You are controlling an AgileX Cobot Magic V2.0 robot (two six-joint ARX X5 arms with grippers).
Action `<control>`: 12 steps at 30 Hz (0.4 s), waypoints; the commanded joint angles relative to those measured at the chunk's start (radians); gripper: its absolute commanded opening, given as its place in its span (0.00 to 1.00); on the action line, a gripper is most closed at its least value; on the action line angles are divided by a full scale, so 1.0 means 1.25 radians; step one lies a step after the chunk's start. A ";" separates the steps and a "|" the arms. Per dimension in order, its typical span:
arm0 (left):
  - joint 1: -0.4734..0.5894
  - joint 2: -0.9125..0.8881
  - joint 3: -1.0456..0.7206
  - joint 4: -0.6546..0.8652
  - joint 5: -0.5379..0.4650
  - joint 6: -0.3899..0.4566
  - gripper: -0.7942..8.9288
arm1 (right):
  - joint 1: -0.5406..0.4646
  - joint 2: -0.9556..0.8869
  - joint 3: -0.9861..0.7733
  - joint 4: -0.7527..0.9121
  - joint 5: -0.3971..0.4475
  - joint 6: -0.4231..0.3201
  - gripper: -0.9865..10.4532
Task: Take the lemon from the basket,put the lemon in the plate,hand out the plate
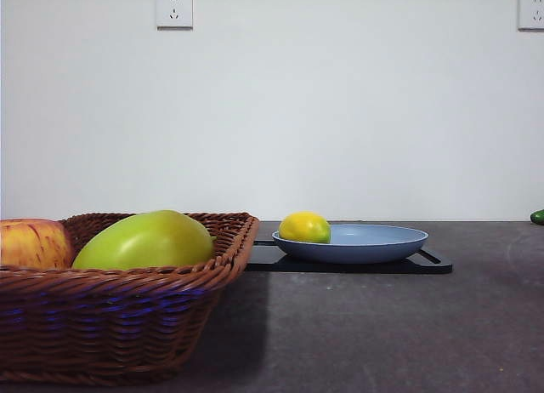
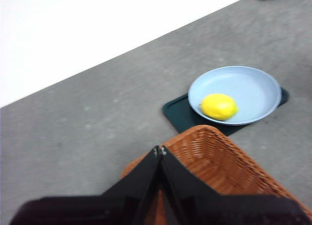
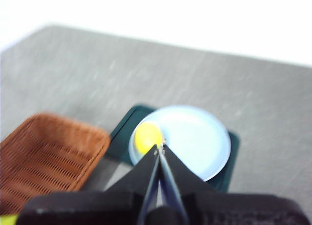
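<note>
Yellow with a greenish tinge low on one side, the small oval lemon (image 1: 304, 227) lies inside the wide, shallow, light-blue round plate (image 1: 374, 248), close against the rim on the side nearest the brown woven wicker basket (image 1: 110, 325). The plate sits on a flat black tray (image 1: 429, 264), and both rest on the grey speckled desk (image 1: 382, 333). In the front view the basket stands near and large beside the tray, apart from it, and holds a large smooth green mango-like fruit (image 1: 146, 240) and a red-yellow apple (image 1: 32, 243) that touch each other behind the braided rim. No arm shows in the front view. In the left wrist view, the left claw (image 2: 159, 150) shows over the basket's far left rim with its two black jaws pressed together at the tips and nothing between them; the lemon and plate lie beyond the basket. In the right wrist view, which is somewhat blurred, the right claw (image 3: 159, 148) hovers over the plate's edge just beside the lemon, its jaws likewise drawn together and empty. A small dark green thing (image 1: 537, 216) lies at the far edge of the desk, well apart from the tray; what it is cannot be told. Two white wall sockets (image 1: 174, 8) sit high on the pale wall behind.
</note>
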State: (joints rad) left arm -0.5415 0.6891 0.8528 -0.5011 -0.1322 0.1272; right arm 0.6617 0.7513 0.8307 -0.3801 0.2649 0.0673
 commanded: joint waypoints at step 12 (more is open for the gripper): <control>0.000 -0.157 -0.280 0.262 0.048 -0.189 0.09 | 0.027 -0.236 -0.269 0.143 0.046 0.053 0.09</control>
State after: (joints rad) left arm -0.5392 0.4889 0.4946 -0.1883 -0.0711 -0.0814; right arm 0.6880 0.4599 0.4835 -0.2153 0.3183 0.1131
